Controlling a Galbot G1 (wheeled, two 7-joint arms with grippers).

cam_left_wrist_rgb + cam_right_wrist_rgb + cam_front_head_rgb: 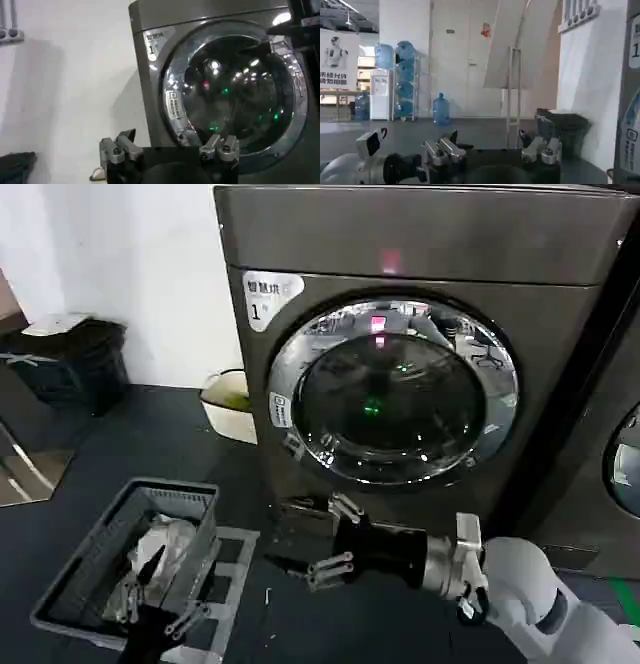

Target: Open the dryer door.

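On the dark floor before the dryer [420, 344], its door [392, 392] sits shut, probably stiff and slick, best hooked at the chrome rim; the right gripper [330, 539] hangs spread below, the left gripper [165, 609] splayed over a basket [100, 554].

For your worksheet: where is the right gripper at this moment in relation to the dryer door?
In the head view, the right gripper is low in front of the dryer, just below the bottom rim of the dryer door, open and not touching it.
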